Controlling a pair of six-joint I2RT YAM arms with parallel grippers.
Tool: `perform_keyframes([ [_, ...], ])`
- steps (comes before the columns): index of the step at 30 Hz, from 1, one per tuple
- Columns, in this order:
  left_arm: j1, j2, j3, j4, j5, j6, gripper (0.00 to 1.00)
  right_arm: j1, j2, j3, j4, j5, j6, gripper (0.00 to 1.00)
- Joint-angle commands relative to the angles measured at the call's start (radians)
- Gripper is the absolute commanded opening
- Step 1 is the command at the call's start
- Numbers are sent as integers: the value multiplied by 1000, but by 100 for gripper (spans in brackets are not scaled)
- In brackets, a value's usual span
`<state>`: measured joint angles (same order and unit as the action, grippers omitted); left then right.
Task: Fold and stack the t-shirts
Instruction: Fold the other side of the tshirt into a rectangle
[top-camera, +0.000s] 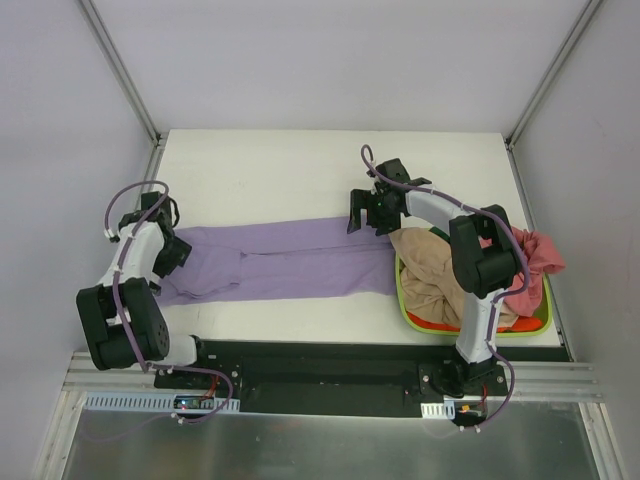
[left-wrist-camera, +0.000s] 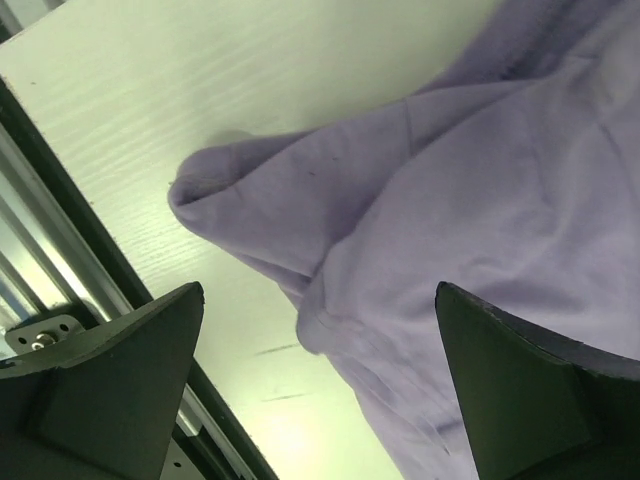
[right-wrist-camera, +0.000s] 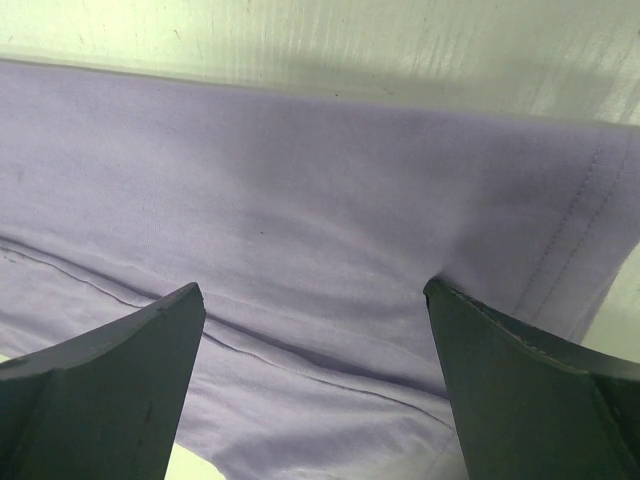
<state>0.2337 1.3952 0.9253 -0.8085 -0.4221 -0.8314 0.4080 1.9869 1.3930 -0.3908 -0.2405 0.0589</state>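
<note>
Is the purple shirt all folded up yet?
No. The purple t-shirt lies stretched in a long strip across the table.

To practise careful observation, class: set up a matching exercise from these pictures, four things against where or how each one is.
1 lavender t-shirt
2 tan t-shirt
3 pink-red t-shirt
4 left hand

A heaped in the basket
B open over lavender cloth
C spread flat on the table
D draped over the basket's right rim

Pairs: 1-C, 2-A, 3-D, 4-B
</note>
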Motion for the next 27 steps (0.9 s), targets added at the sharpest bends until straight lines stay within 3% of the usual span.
perform_keyframes([
  [1, -10, -105, 73, -40, 98, -15, 99, -17, 18, -31, -97, 47, -31, 96],
  [6, -60, -186, 58, 118, 362, 86, 99, -12, -5, -26, -94, 38, -39, 96],
  [8, -91, -165, 50, 178, 397, 118, 99, -11, -14, -29, -91, 38, -44, 96],
  [19, -59, 99, 4, 187, 189, 176, 99, -9, -16, -42, -85, 36, -47, 96],
  [27, 13, 32, -29, 177, 132, 146, 99, -9, -48, -48, -86, 41, -51, 96],
])
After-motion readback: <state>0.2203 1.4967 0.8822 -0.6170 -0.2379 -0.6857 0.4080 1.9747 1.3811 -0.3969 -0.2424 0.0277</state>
